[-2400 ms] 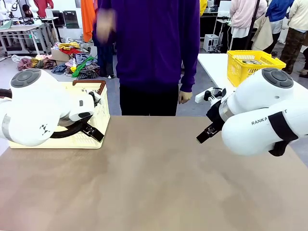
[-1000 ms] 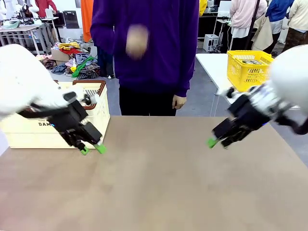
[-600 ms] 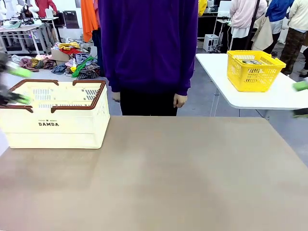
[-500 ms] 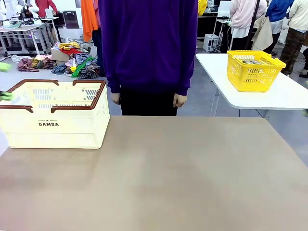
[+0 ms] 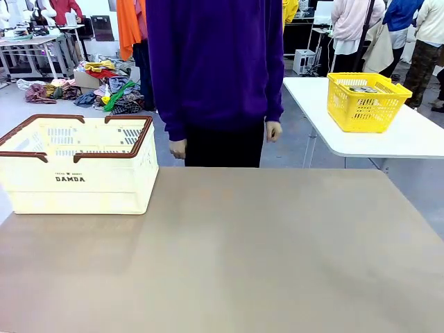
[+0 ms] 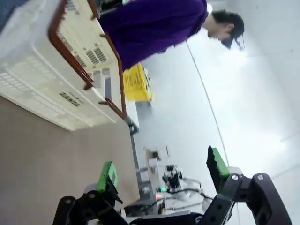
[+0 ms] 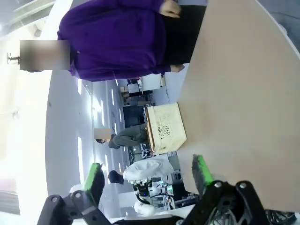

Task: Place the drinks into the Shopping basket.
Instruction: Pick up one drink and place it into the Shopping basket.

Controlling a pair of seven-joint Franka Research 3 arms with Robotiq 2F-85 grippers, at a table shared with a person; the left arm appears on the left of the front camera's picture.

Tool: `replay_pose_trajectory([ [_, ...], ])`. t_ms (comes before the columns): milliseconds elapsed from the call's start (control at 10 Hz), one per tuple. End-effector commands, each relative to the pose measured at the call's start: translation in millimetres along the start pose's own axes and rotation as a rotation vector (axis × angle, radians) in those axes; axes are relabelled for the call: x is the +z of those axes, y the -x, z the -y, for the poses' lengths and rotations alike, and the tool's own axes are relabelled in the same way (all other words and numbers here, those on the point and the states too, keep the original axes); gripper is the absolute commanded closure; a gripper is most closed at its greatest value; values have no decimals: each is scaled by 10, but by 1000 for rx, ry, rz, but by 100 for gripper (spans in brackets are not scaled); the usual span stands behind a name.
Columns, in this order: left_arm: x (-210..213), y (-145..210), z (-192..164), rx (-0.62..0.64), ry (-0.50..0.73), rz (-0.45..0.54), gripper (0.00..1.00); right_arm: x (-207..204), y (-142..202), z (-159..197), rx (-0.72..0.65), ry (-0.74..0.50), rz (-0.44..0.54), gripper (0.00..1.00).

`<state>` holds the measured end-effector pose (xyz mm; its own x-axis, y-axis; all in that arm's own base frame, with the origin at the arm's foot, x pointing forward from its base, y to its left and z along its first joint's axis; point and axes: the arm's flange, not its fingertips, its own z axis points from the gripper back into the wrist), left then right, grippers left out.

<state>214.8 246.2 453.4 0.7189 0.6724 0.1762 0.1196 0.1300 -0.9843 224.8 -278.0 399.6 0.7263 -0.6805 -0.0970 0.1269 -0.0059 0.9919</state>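
The cream-white Shopping basket (image 5: 83, 184) with a reddish-brown rim and "DAMDA" on its side stands at the table's far left. It also appears in the left wrist view (image 6: 37, 89) and, small and far off, in the right wrist view (image 7: 165, 127). The drinks are out of view. My left gripper (image 6: 162, 166) is open in the air, nothing between its green pads, with the basket some way ahead of it. My right gripper (image 7: 148, 172) is open too, above the table's right side, holding nothing.
A person in a purple top (image 5: 215, 69) stands at the table's far edge with both hands hanging empty. A bright yellow basket (image 5: 364, 97) sits on a white side table (image 5: 409, 139) at the back right. The brown tabletop (image 5: 243, 250) is bare.
Both arms have swung up and outward, off the sides of the front view. The person lowered a raised hand and shifted slightly.
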Motion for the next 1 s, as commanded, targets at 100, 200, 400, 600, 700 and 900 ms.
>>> replay_pose_trajectory([
  [100,-177,99,264,-62,-19,-108,0,-6,87,-219,16,7,-34,0],
  [200,-177,99,264,-62,-19,-108,0,-6,87,-219,16,7,-34,0],
  [400,-177,99,264,-62,-19,-108,0,-6,87,-219,16,7,-34,0],
  [600,-177,99,264,-62,-19,-108,0,-6,87,-219,16,7,-34,0],
  [700,-177,99,264,-62,-19,-108,0,-6,87,-219,16,7,-34,0],
  [900,-177,99,264,-62,-19,-108,0,-6,87,-219,16,7,-34,0],
])
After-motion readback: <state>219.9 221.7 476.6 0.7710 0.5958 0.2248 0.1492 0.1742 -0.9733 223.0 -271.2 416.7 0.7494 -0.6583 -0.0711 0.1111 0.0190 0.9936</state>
